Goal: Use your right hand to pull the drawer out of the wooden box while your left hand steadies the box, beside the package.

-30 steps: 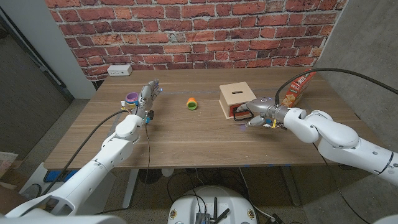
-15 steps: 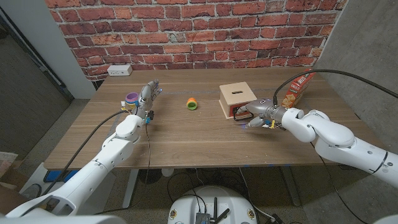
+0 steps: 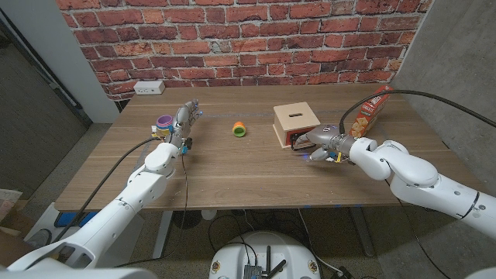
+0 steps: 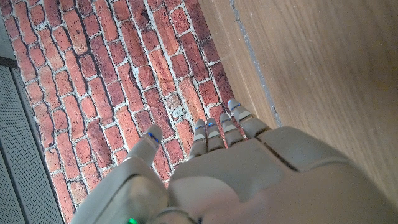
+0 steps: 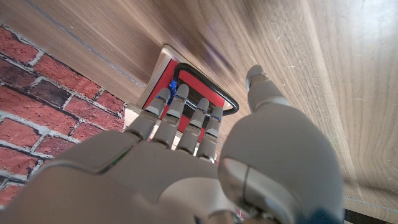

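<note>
**Reach to the drawer handle, box not yet steadied**

At the right side of the surface (image 3: 232,167), the wooden box (image 3: 297,119) is seen standing just beside the red snack package (image 3: 366,113), its drawer front (image 5: 186,99) facing the robot. The right hand (image 3: 318,141) is brought up against that front; in the right wrist view its fingers (image 5: 177,112) are extended over the black wire handle (image 5: 214,93), the thumb held apart, and no closed grip is shown. The drawer appears to be seated in the box. The left hand (image 3: 182,120) is held well apart from the box, near a purple cup (image 3: 163,122), fingers spread and empty. A small orange and green cup (image 3: 239,129) lies between. The step in hand is judged to be the grasp of the handle. Next, the handle would need to be hooked and the left hand carried across to the box before any pull.
</note>
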